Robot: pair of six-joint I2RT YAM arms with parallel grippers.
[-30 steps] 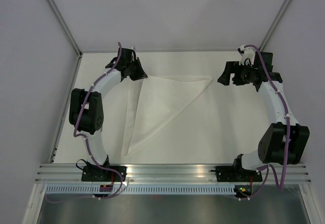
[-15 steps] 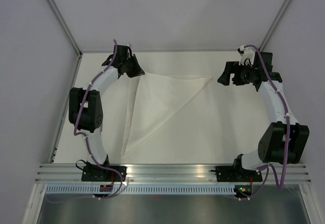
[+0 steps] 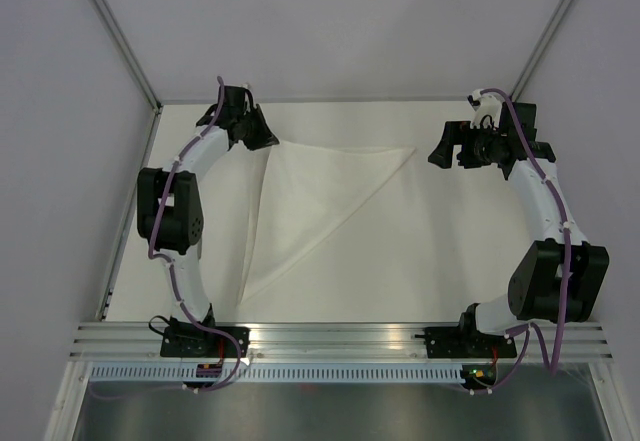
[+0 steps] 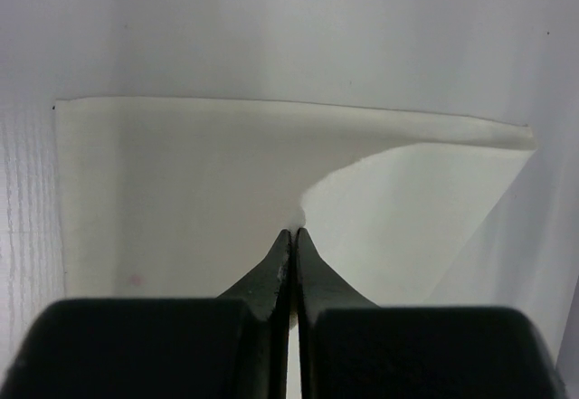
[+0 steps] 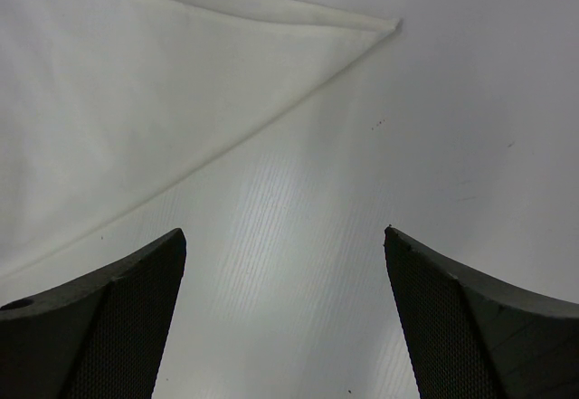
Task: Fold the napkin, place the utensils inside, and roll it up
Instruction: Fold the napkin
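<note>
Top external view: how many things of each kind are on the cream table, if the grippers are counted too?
White cloth napkin, folded into a triangle: 1
Black two-finger grippers: 2 (left gripper, right gripper)
Silvery metal utensils: 0 in view
Total: 3

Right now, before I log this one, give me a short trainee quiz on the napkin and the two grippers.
1. Multiple choice: seen from above, the napkin lies as A) a flat square, B) a folded triangle, C) a rolled tube.
2. True or false: the right gripper is clamped on the napkin's corner.
3. Fill in: the left gripper is ____ on the napkin's far-left corner.
Key: 1 B. 2 False: its jaws stand open over the bare table. 3 shut.
</note>
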